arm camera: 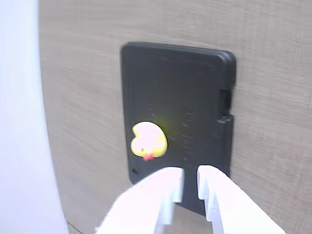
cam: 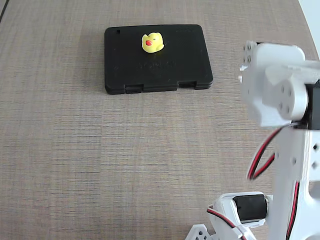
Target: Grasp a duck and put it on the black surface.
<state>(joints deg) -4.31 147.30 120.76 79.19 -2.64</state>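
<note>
Where the fixed view looks down on a wood-grain table (cam: 100,165), one black case (cam: 157,59) lies flat near the top, at about 12 o'clock from the picture's middle. One yellow duck (cam: 152,42) sits on top of the case, toward its far edge, with its red-orange beak turned to about 7 o'clock. Two latch notches mark the case's near edge. Nothing else rests on the table in this view, and nothing lies between the case and the arm.

One white arm (cam: 280,100) fills the right edge, from 3 o'clock down to 5 o'clock. Its upper joint block stands well apart from the case, with red and black wires looping below it. A black motor sits in the white base at the bottom right. The fingertips just show at the left side of the upper joint block.

From the wrist view, the same case (arm camera: 195,83) runs lengthwise up the middle, with its notched edge at 3 o'clock. The duck (arm camera: 148,141) rests on it at about 7 o'clock from centre, beak pointing down. The gripper (arm camera: 190,183) enters from 6 o'clock, its two white fingers (arm camera: 165,195) close together with only a narrow gap, holding nothing. The tips show over the case's lower end, just below the duck and not touching it. A pale blurred band covers the left edge.
</note>
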